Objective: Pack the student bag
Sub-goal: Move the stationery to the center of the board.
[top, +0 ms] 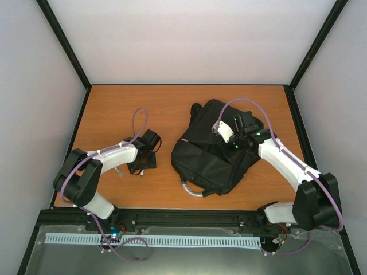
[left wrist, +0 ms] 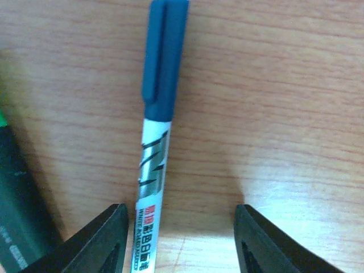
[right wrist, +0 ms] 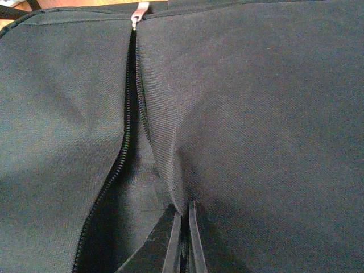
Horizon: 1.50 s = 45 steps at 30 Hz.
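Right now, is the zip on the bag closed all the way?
No, the zip on the student bag gapes open in a long dark slit beside the fabric that the right fingers pinch.

The student bag [right wrist: 256,114] is matt black woven cloth with a shiny metal zip pull [right wrist: 138,12] at the top edge, the counter [left wrist: 273,85] smooth wood grain with a soft sheen, the marker [left wrist: 156,153] glossy plastic, the left fingers [left wrist: 99,239] matt black plastic.
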Tool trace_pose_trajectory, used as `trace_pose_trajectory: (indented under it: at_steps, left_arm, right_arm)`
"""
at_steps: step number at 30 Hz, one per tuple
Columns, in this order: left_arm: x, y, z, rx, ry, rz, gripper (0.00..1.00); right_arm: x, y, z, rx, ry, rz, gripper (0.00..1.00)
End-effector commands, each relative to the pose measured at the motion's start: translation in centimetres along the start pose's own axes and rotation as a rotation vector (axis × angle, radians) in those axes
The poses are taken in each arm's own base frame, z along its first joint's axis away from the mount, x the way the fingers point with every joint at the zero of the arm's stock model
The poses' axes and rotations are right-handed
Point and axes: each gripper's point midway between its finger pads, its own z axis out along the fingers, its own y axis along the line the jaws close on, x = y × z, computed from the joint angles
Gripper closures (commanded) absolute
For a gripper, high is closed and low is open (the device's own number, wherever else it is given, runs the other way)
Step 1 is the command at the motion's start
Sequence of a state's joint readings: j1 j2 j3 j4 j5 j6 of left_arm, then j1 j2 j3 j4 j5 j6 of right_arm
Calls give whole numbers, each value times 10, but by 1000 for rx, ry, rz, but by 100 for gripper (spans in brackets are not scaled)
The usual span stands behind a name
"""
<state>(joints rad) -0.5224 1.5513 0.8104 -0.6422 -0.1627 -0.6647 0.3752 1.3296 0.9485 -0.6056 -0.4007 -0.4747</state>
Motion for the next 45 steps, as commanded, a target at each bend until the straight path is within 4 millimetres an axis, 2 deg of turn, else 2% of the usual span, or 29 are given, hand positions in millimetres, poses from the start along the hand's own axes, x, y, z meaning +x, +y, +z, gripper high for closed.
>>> trace_pose_trajectory:
  at_steps: [1,10,15,18,24,29,32,38,45]
  left_arm:
    - [-1,14,-7,-48,-21,-41,48]
    - [8,20,-6,-55,-1,-37,60]
    - [14,18,-2,-38,18,-41,70]
    - [16,16,-2,-30,24,-41,80]
    - [24,9,-10,-59,10,16,87]
    - [46,-11,-15,-17,44,57,96]
    - [62,-19,-23,-2,65,89,97]
    - [100,-24,-41,31,108,145,97]
    - [139,-28,-40,65,197,184,97]
  right_arm:
    - [-7,3,-1,-16,-33,-20,93]
    - [-6,2,-1,-15,-30,-20,93]
    - [-6,3,0,-17,-30,-20,93]
    - [-6,3,0,-17,-30,-20,93]
    - [-6,3,0,-18,-27,-21,93]
    - [-5,2,1,-19,-25,-19,93]
    - [-6,3,0,-18,-28,-22,93]
    - [-6,3,1,-23,-27,-22,93]
    - [-6,3,0,-20,-27,-25,93]
